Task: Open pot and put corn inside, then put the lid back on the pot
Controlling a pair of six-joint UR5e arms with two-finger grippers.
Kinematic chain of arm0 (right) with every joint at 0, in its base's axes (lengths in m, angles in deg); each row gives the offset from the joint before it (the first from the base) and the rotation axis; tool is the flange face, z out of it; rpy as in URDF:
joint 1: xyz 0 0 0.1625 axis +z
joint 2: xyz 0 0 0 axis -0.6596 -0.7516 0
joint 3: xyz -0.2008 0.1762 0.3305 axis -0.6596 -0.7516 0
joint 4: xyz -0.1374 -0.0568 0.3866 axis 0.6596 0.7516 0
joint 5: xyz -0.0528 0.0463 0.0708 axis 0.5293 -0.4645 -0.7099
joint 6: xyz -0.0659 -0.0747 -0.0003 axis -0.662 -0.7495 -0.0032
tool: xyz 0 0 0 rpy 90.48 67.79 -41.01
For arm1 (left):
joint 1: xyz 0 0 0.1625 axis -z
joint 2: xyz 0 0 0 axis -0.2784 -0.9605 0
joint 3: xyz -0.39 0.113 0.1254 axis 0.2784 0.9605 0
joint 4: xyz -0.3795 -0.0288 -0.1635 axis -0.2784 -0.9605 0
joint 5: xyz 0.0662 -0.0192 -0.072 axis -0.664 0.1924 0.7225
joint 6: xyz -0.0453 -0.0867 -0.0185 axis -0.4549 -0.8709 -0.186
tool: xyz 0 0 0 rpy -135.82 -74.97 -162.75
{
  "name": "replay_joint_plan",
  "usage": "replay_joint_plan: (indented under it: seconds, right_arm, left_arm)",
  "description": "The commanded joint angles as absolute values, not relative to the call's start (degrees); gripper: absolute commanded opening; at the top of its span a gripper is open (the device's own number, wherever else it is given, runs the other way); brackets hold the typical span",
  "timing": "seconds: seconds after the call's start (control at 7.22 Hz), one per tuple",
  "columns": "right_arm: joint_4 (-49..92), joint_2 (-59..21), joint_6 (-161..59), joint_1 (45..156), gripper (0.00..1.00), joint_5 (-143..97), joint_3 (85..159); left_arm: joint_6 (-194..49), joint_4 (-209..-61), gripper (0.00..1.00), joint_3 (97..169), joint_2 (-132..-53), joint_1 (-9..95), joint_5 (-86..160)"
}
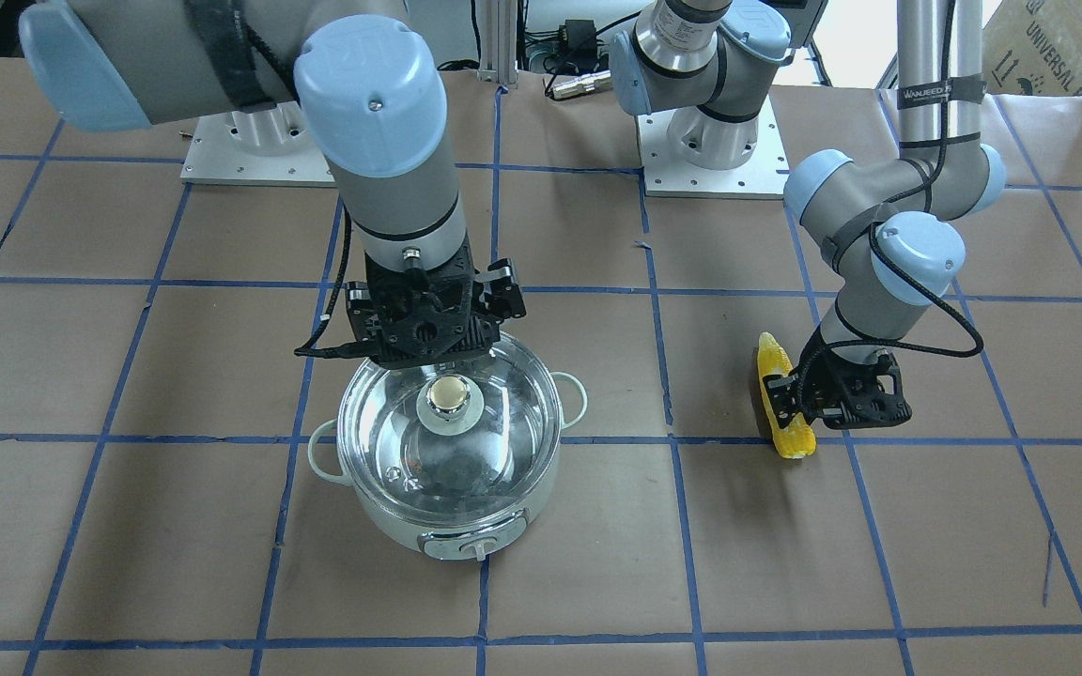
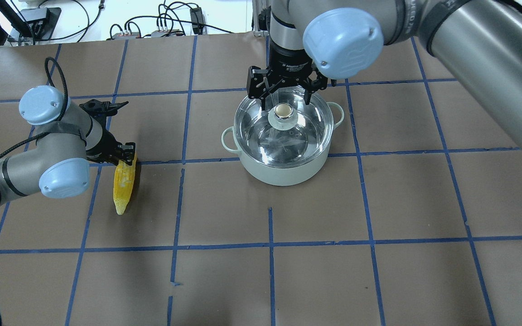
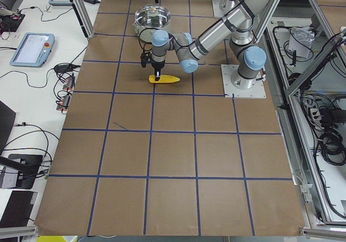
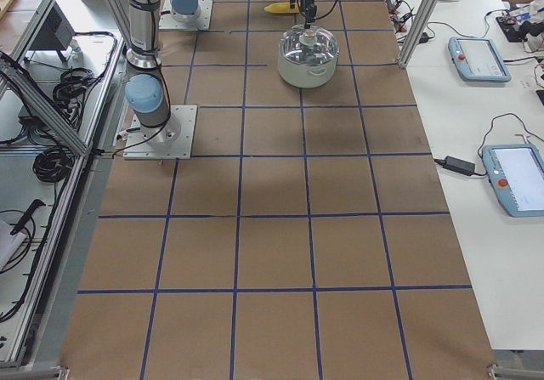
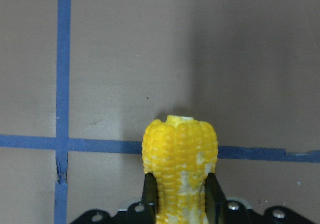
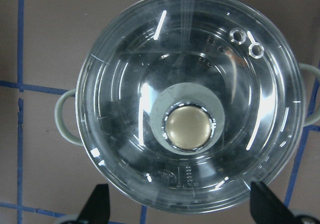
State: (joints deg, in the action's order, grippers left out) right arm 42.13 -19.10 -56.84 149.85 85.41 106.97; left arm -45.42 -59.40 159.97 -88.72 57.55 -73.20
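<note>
The pale mint pot [image 1: 447,526] stands mid-table with the clear glass lid [image 1: 391,451] on it and the beige knob [image 1: 448,394] at the lid's centre. My right gripper [image 2: 285,97] hangs open just above the lid, its fingers [image 6: 99,204] spread wide and apart from the knob [image 6: 187,129]. The yellow corn [image 2: 123,185] lies on the table well off to the pot's side. My left gripper [image 2: 125,160] is shut on the corn's thick end; the left wrist view shows the corn [image 5: 180,144] pinched between both fingers [image 5: 148,189].
Brown paper with blue tape grid lines covers the table [image 2: 379,253]. The two arm bases [image 1: 710,160] stand at the robot's edge. Side benches hold tablets [image 4: 478,57] and cables, with aluminium frame posts [image 4: 416,23] along the table's edges.
</note>
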Motion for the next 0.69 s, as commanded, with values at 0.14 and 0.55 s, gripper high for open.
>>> replay_joint_plan:
  seconds: [0.14, 0.55]
  right_arm:
    - [49.05, -14.36, -54.33, 151.58, 1.00, 91.55, 107.85]
    - [51.10, -12.59, -56.63, 150.52, 0.97, 94.32, 108.04]
  left_arm:
    - [-47.13, -76.07, 0.13, 151.87, -82.10, 60.55, -75.26]
    - [-51.60, -98.71, 0.13, 138.37, -77.24, 64.50, -75.18]
